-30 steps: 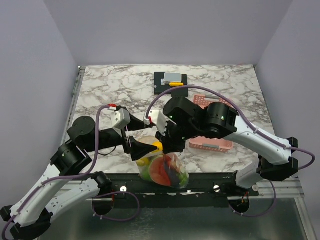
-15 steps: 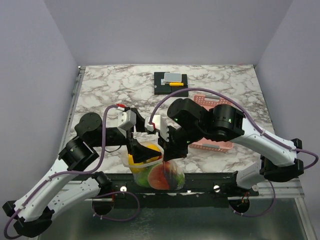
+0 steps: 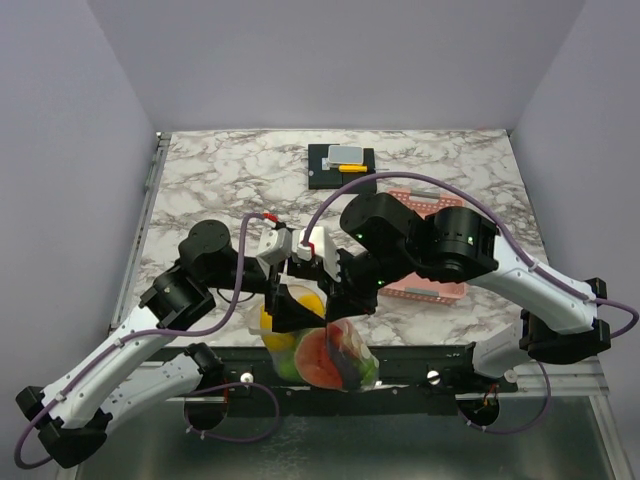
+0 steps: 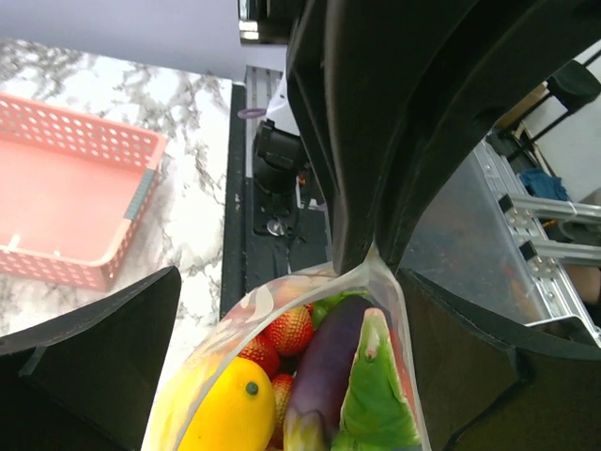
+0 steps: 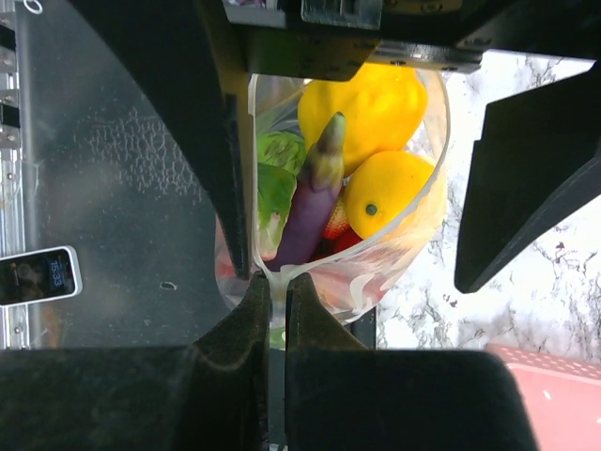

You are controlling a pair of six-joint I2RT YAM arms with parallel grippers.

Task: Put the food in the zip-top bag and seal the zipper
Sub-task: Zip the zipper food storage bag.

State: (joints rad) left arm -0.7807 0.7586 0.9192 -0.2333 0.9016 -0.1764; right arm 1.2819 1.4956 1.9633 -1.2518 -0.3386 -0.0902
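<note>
1. At the near edge of the white-and-grey marbled desk point(image 3: 230, 180), partly over the dark front rail: the small clear crinkly plastic zip-top bag point(image 3: 345, 360), mouth upward and open in a round shape.
2. Already inside the bag: a round yellow toy lemon point(image 4: 230, 413), a bigger yellow toy pepper point(image 5: 362, 103), a long purple toy eggplant point(image 4: 324, 366), red toy strawberries point(image 4: 286, 329) and a green toy leaf point(image 4: 371, 395). Judging by this, filling mostly done and sealing not yet done.
3. Right tool point(image 5: 277, 291): closed tight on one end of the bag's top edge, pressing both walls together. Probably held so to fix the zipper end and to keep the bag standing up.
4. Left tool point(image 4: 282, 319): spread wide and holding nothing, with one black finger on each side of the bag mouth. Probably placed so to close over the zipper near the right tool and then slide along it.
5. Possible trouble: eggplant tip and pepper high, near the mouth, perhaps in the way of the zipper.
6. Just behind the bag and to the right, not touching it: a pink perforated plastic basket point(image 3: 430, 291).
</note>
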